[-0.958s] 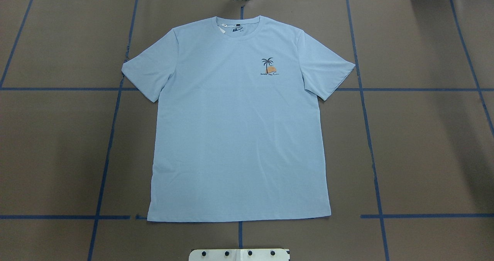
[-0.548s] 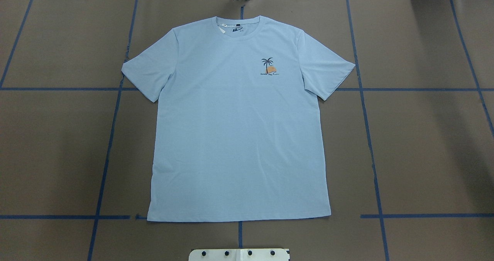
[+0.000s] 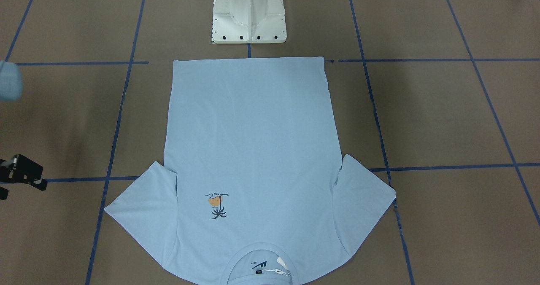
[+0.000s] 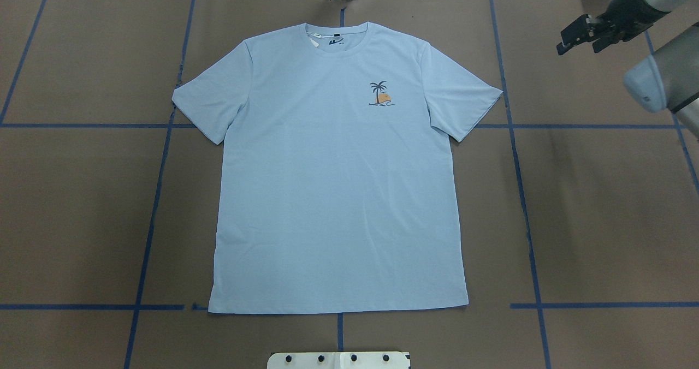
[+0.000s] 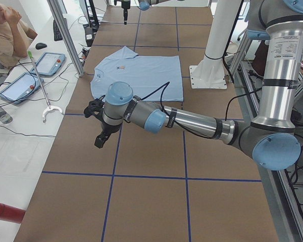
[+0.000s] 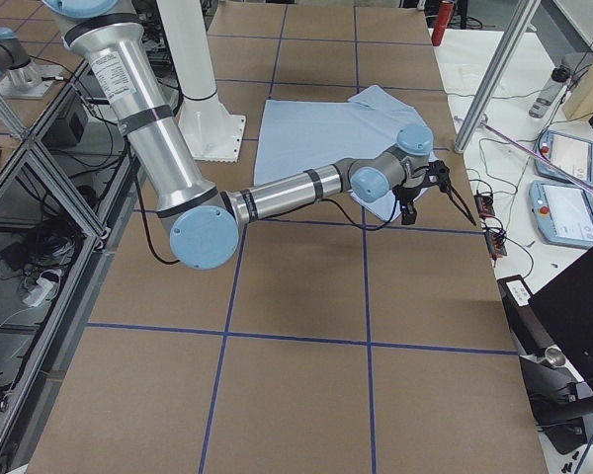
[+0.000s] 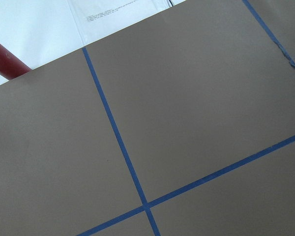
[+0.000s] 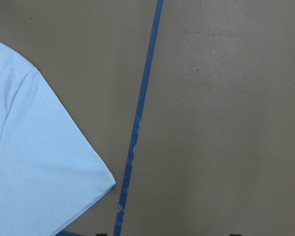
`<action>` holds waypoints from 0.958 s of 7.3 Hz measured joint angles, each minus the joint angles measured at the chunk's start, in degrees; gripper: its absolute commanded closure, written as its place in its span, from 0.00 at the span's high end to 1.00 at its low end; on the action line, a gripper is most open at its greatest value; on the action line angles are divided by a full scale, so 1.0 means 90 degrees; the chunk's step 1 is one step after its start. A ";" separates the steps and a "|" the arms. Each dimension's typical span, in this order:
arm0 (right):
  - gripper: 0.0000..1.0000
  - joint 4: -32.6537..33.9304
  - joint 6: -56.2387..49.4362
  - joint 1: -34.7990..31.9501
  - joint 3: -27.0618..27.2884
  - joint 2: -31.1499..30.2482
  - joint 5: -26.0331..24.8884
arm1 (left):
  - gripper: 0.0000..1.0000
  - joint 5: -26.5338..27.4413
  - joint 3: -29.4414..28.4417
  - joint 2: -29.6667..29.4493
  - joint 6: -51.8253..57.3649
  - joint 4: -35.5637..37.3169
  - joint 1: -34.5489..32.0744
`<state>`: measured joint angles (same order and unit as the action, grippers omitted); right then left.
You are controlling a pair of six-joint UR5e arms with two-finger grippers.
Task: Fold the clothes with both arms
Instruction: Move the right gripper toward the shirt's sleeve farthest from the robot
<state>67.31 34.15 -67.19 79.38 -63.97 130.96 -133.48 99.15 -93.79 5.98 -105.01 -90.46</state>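
- Newly arrived at the overhead view's upper right, the right gripper (image 4: 570, 37) hovers clear of the smooth light blue T-shirt (image 4: 338, 194), which lies flat on the matte brown table (image 4: 600, 205).
- Right wrist view: jaws wide apart; a sleeve corner lies beside the blue tape (image 8: 137, 123).
- Left-end view: the left gripper (image 5: 97, 126) is spread.

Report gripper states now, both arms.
Left gripper: open; it shows only in the exterior left view.
Right gripper: open, holding nothing, off to the side of the T-shirt.
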 measured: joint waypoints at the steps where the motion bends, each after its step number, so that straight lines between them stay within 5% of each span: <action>1: 0.76 -0.0678 0.0607 0.0307 -0.0399 0.0136 -0.0308 | 1.00 -0.0001 -0.0024 -0.0033 0.0000 -0.0001 0.0002; 7: 0.60 -0.1886 0.1757 0.1448 -0.1250 0.0417 -0.1667 | 1.00 -0.0003 -0.0011 -0.0077 0.0000 0.0006 0.0002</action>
<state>50.34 49.97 -54.16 68.13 -60.21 115.96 -133.51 99.05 -94.48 5.98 -104.95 -90.44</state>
